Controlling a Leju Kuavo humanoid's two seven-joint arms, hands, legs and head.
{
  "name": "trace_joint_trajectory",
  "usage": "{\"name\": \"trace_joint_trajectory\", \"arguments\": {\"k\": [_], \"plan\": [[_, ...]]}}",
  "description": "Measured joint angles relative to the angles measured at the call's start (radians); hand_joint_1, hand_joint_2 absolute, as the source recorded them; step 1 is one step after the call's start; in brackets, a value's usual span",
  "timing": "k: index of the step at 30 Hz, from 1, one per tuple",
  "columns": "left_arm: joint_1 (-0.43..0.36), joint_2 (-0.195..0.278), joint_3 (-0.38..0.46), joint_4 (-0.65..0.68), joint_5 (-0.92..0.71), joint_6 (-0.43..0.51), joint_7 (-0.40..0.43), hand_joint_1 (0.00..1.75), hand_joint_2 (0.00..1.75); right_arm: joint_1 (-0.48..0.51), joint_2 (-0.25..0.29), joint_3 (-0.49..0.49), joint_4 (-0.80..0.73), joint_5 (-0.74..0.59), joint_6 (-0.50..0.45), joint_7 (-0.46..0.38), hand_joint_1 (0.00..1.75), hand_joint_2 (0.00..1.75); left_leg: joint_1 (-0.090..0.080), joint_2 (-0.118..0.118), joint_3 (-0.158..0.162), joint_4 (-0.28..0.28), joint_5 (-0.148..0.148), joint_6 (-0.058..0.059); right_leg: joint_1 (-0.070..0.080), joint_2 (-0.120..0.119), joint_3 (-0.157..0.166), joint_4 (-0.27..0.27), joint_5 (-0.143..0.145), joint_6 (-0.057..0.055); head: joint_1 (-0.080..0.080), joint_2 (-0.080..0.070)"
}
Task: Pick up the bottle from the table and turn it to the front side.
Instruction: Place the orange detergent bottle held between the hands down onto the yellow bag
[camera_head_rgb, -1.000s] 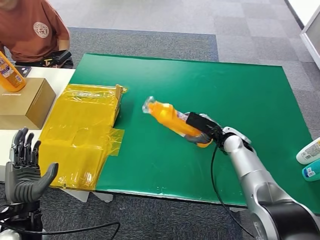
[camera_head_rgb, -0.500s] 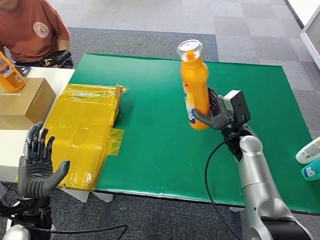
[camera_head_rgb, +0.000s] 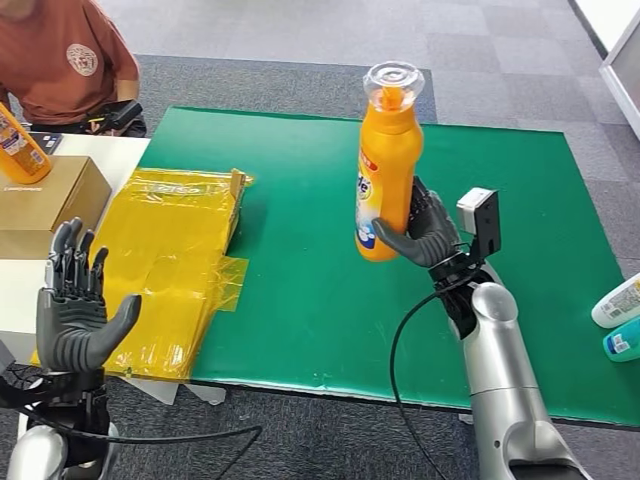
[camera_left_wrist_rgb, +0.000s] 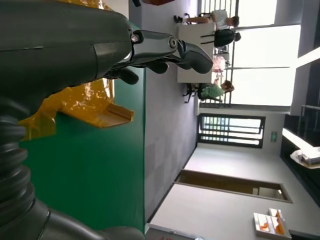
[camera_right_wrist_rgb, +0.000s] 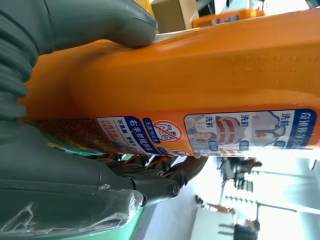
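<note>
The orange plastic bottle with a clear cap is held upright above the green table mat, gripped low on its body by the right hand; its label is seen close in the right wrist view. The left hand is raised with fingers spread and nothing held, near the yellow plastic bag

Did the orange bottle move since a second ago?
Yes. The orange bottle rose off the green mat from lying flat to upright in the right hand.
</note>
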Motion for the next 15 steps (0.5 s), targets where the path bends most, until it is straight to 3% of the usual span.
{"name": "trace_joint_trajectory", "arguments": {"k": [15], "plan": [[-0.169,0.008,-0.025,0.090,-0.006,-0.010,0.010,0.00,1.75,-0.007,0.029,0.131,-0.046,0.002,0.051,-0.045,1.75,1.75,0.000,0.000,0.000,0.000,0.001,0.000,0.000,0.000,0.000,0.000,0.001,0.000,0.000,0.000]]}}
